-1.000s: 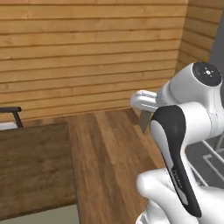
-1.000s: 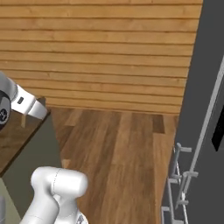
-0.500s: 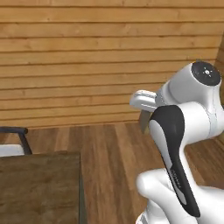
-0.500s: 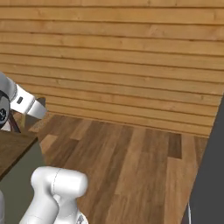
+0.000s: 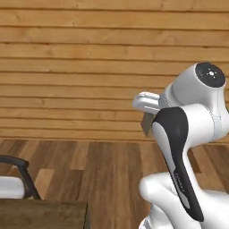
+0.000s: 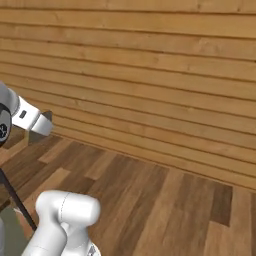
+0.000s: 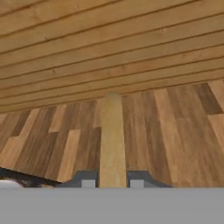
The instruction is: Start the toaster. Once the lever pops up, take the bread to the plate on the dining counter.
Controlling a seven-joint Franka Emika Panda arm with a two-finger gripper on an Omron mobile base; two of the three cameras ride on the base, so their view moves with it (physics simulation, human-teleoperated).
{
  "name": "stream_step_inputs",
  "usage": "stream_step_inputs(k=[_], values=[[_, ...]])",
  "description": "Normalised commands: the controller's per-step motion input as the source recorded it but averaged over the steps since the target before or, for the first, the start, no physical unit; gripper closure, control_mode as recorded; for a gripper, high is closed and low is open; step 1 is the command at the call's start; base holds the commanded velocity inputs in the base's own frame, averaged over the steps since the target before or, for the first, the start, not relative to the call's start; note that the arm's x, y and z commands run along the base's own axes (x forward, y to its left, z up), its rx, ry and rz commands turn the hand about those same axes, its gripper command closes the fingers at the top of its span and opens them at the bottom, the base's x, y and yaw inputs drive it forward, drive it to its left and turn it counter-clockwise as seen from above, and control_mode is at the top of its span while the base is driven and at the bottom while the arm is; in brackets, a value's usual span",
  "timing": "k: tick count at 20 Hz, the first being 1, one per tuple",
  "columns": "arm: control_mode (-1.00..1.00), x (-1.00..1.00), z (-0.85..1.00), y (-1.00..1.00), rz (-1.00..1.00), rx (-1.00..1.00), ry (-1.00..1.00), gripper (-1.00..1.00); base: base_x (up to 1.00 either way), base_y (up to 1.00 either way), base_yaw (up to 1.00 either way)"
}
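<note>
Here, the flat tan-brown bread slice (image 7: pixel 113 140) stands edge-on, pinched between the two small dark fingertips (image 7: pixel 85 179) of the gripper (image 7: pixel 112 180), carried above the wood-plank floor (image 7: pixel 175 127). Lower left, the dark-brown wood dining counter (image 5: pixel 42 214) and a black-framed chair (image 5: pixel 20 179) show before the plank wall (image 5: pixel 80 67).

Flat, even rendered light brightens my views; no source is apparent. The plank wall (image 5: pixel 80 67) shows soft shading between boards, without glare. My hand view is blurrier and low in detail; the floor (image 6: pixel 165 210) carries no cast shadows.
</note>
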Motion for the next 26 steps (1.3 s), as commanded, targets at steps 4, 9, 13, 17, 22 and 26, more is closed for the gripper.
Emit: stream_step_inputs(k=[4,9,13,17,22,26], values=[[1.00,0.00,0.00,0.00,0.00,0.00,0.00,1.00,1.00,-0.37,0.42],[1.00,0.00,0.00,0.00,0.00,0.00,0.00,1.00,1.00,-0.32,0.53],[1.00,0.00,0.00,0.00,0.00,0.00,0.00,1.00,1.00,-0.23,0.60],[1.00,0.00,0.00,0.00,0.00,0.00,0.00,1.00,1.00,-0.11,0.68],[1.00,0.00,0.00,0.00,0.00,0.00,0.00,1.00,0.93,-0.05,0.72],[1.00,0.00,0.00,0.00,0.00,0.00,0.00,1.00,0.84,-0.13,0.71]])
